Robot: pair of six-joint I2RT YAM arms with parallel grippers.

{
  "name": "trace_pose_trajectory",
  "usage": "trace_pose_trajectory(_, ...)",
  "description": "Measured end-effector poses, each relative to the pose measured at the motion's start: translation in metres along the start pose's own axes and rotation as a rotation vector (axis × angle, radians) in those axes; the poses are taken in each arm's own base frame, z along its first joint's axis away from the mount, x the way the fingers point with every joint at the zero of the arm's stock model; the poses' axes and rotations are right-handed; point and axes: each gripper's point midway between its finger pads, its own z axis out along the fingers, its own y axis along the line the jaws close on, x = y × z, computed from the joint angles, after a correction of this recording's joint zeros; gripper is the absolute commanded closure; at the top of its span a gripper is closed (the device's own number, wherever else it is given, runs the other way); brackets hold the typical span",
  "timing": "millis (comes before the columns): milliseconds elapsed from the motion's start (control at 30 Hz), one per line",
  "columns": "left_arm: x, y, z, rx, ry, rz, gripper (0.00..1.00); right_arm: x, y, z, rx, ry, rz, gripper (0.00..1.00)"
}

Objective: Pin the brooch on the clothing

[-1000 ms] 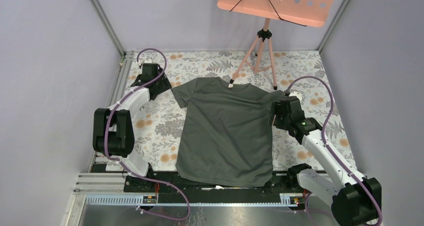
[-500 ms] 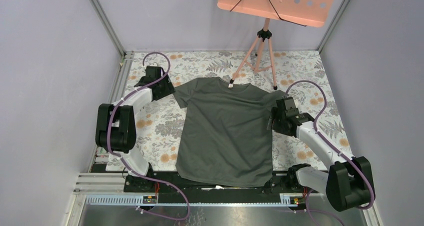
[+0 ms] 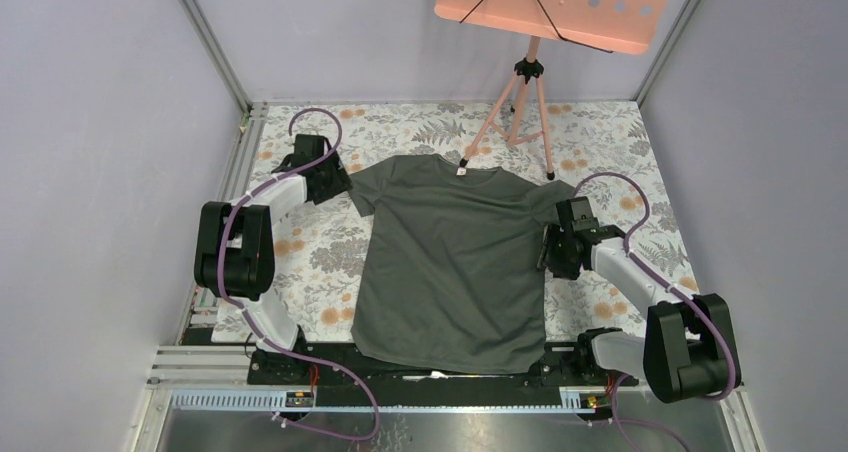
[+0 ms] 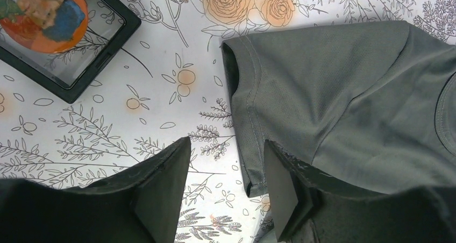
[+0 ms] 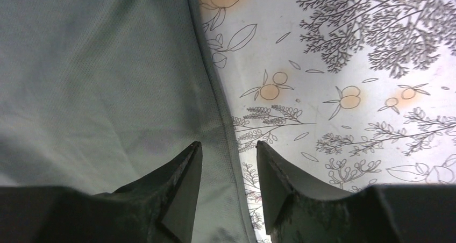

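The dark grey-green T-shirt (image 3: 455, 252) lies flat on the floral table. My left gripper (image 3: 335, 184) is open at the shirt's left sleeve. In the left wrist view the gripper (image 4: 226, 143) has the sleeve's hem (image 4: 250, 146) between its fingers. The orange round brooch (image 4: 43, 12) lies in a black square case (image 4: 102, 60) left of the sleeve. It is hidden in the top view. My right gripper (image 3: 548, 252) is open and empty. In the right wrist view the gripper (image 5: 228, 143) straddles the right side edge of the shirt (image 5: 97, 76).
A pink music stand on a tripod (image 3: 530, 82) stands at the back, one foot near the shirt's collar. Purple walls and metal frame posts close in the table. A metal rail (image 3: 400, 392) runs along the near edge.
My right gripper has drawn back from the right sleeve toward the near side along the shirt's edge. My left gripper has shifted slightly toward the left sleeve.
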Motion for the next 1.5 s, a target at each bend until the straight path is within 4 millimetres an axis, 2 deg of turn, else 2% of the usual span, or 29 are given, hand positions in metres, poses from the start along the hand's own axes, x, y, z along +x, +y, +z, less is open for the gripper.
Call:
trace_pose_trajectory(333,0.0,-0.002,0.002,0.008,0.008,0.0,0.43,0.015,0.005,0.01,-0.027,0.088,0.012,0.65)
trace_pose_trajectory(500,0.001,-0.004,0.002,0.015,0.011,-0.005,0.41,0.017,0.007,0.01,-0.034,0.095,0.019,0.94)
trace_pose_trajectory(567,0.003,-0.006,0.0,0.03,0.012,-0.014,0.4,0.018,0.008,0.01,-0.04,0.102,0.022,1.0)
trace_pose_trajectory(767,0.039,-0.01,-0.014,0.07,0.048,-0.014,0.4,0.02,0.006,0.009,-0.032,0.106,0.043,1.0)
trace_pose_trajectory(1067,0.103,-0.05,-0.026,0.208,0.114,0.028,0.43,0.018,-0.004,-0.003,0.001,0.04,0.074,1.0)
trace_pose_trajectory(1133,0.11,-0.06,-0.028,0.228,0.12,0.041,0.5,0.019,-0.004,-0.003,0.004,0.044,0.077,1.0)
trace_pose_trajectory(1200,0.109,-0.065,-0.029,0.241,0.112,0.043,0.62,0.02,-0.004,-0.003,0.005,0.046,0.077,1.0)
trace_pose_trajectory(1333,0.109,-0.065,-0.027,0.234,0.102,0.045,0.86,0.02,-0.004,-0.003,0.005,0.046,0.077,1.0)
trace_pose_trajectory(1433,0.11,-0.064,-0.025,0.22,0.096,0.061,1.0,0.02,-0.004,-0.003,0.005,0.046,0.077,1.0)
trace_pose_trajectory(1500,0.112,-0.064,-0.025,0.216,0.093,0.077,1.0,0.02,-0.004,-0.003,0.006,0.046,0.077,1.0)
